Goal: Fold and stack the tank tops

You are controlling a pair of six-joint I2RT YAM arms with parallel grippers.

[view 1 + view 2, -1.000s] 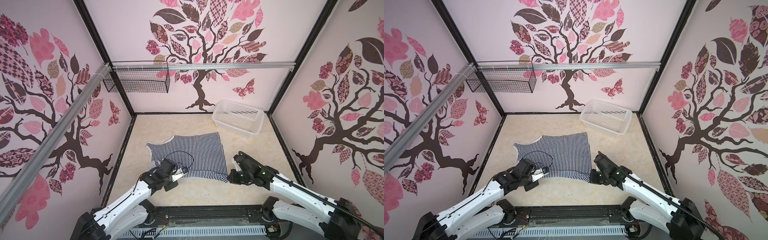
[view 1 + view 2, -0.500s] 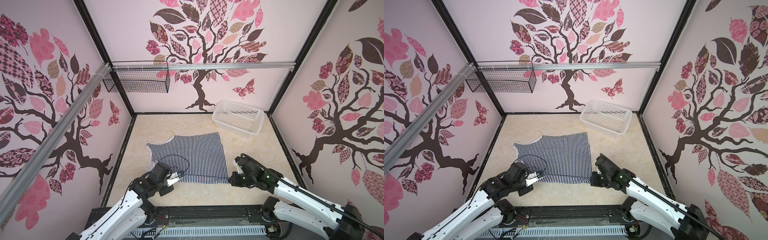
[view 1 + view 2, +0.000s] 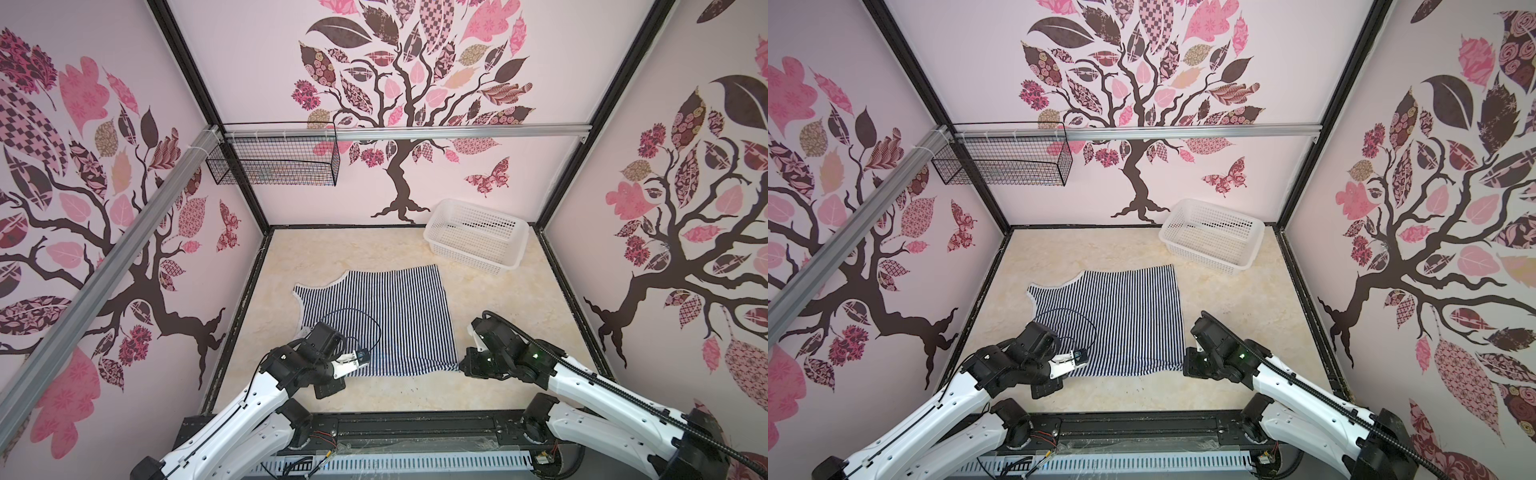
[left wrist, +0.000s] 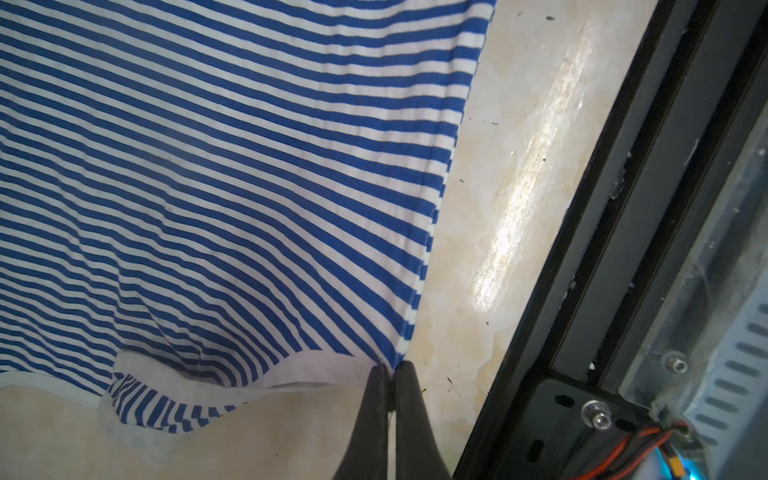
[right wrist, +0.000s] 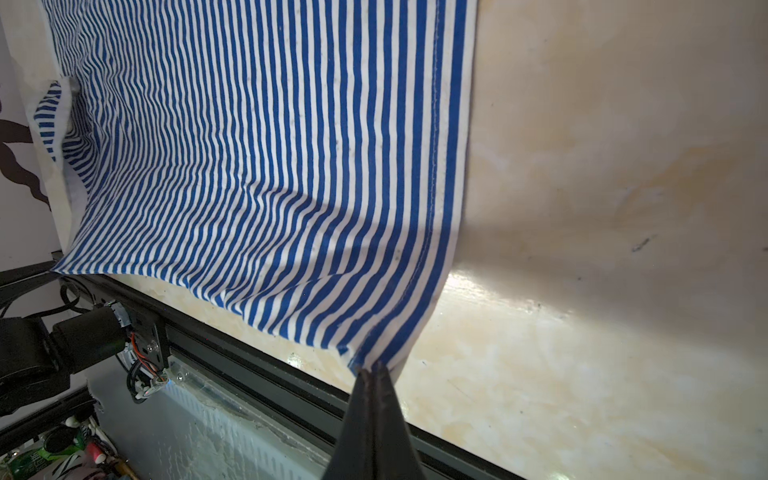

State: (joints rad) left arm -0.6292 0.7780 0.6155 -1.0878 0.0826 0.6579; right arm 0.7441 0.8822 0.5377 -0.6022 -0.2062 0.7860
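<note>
We start with the pale marbled table [image 3: 511, 316]. Spread over its middle and reaching toward the front edge lies the striped tank top [image 3: 395, 307], plain to see in both top views. Its navy and white stripes run front to back. The straight hem faces the right edge, and the white-edged neck and armhole curves face the left edge.

Over in the far right corner sits the white basket [image 3: 473, 253], well apart from the cloth and set at a slant to the back edge. Above the far left corner a black wire basket [image 3: 274, 166] hangs from the metal rail.

Now down to the front, where both arms crouch low at the tank top's near edge. The right gripper [image 5: 372, 368] has its jaws pinched tight on the near hem corner, and there the cloth lifts off the table with a shadow beneath it. The left gripper [image 4: 389, 368] is clamped just as firmly on the other near corner, right where the white binding meets the side edge. Beside that grip we spot a strap lying rumpled on the table.
</note>
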